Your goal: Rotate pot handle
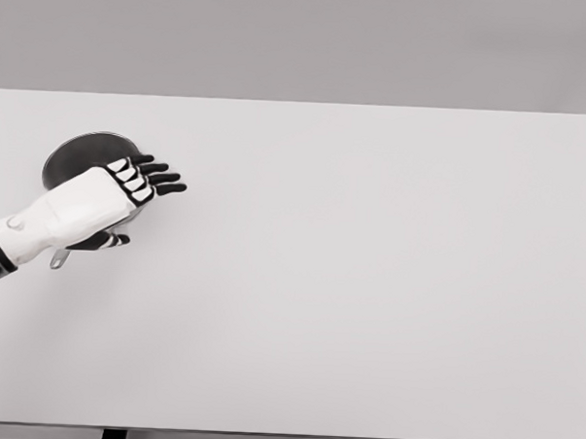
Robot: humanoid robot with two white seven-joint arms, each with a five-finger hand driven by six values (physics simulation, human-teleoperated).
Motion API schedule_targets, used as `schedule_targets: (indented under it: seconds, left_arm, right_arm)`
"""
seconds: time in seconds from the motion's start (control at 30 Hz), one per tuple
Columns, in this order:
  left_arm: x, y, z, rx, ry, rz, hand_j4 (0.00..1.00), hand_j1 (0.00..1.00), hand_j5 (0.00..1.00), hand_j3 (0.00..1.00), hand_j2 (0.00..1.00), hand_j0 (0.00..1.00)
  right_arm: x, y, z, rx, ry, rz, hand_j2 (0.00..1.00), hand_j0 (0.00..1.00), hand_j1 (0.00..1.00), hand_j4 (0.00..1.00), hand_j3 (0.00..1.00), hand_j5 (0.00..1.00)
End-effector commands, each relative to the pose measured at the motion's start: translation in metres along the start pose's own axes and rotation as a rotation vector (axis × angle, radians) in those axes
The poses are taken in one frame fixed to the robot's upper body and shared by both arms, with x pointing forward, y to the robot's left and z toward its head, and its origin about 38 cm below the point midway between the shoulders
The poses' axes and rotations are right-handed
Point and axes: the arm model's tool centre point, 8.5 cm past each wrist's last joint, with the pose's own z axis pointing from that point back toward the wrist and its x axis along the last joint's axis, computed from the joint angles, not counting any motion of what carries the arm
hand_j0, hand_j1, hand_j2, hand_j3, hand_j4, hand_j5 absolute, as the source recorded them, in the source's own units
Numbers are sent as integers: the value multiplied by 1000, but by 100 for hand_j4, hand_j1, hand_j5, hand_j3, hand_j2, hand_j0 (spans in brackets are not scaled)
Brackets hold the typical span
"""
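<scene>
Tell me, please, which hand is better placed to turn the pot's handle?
Left. The left hand hovers over the pot, with its handle just below the wrist; no right arm is in view.

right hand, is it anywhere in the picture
No, only the left hand shows, above the pot at the table's left.

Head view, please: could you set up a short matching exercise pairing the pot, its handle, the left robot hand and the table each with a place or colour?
Things:
1. pot
2. pot handle
3. left robot hand
4. table

Descriptions:
A. white, spans nearly the whole picture
B. dark and round, far left, partly behind the hand
C. small grey tip showing below the wrist
D. white back, black fingers extended, over the pot

Pairs: 1-B, 2-C, 3-D, 4-A
</scene>
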Motion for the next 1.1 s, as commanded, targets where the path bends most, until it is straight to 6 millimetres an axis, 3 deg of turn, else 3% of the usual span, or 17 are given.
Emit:
schedule_targets:
  seconds: [0.0, 0.2, 1.07]
  left_arm:
    - [6, 1, -3, -10, -16, -30, 100, 100, 100, 100, 100, 100]
    - [11, -12, 3, -50, -11, -33, 100, 100, 100, 100, 100, 100]
    - [-13, -7, 30, -86, 94, -83, 100, 100, 100, 100, 100, 100]
  right_arm:
    - [0, 0, 0, 0, 0, -1, 100, 100, 100, 100, 100, 100]
    - [0, 0, 0, 0, 0, -1, 100, 100, 100, 100, 100, 100]
    - [0, 0, 0, 0, 0, -1, 100, 100, 100, 100, 100, 100]
